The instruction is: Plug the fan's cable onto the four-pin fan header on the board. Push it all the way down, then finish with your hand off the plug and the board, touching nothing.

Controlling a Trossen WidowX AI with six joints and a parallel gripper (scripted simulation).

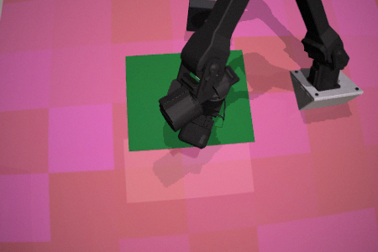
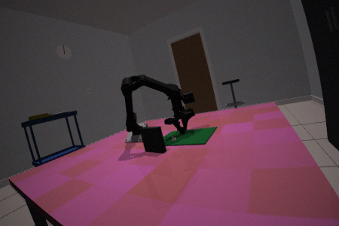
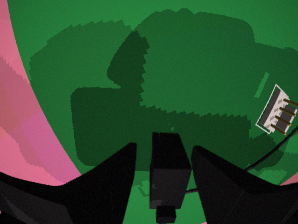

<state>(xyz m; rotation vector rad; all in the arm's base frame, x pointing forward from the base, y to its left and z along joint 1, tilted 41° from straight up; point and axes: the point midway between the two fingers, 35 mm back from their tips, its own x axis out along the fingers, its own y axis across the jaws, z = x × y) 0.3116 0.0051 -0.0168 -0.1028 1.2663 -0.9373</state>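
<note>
Wrist view: my gripper (image 1: 206,112) (image 2: 183,132) (image 3: 164,151) partly spread around the black plug (image 3: 170,175) – gaps at both sides.
Its cable (image 3: 270,156) runs off rightward; the white four-pin header (image 3: 278,111) stands apart, upper right, on the green board (image 1: 147,94) (image 2: 203,137) (image 3: 200,65).

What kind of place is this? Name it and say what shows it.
Probably a plain indoor workroom: a blue cart stands by one wall, a brown door and a stool are at the far side, and a wall clock hangs.
</note>
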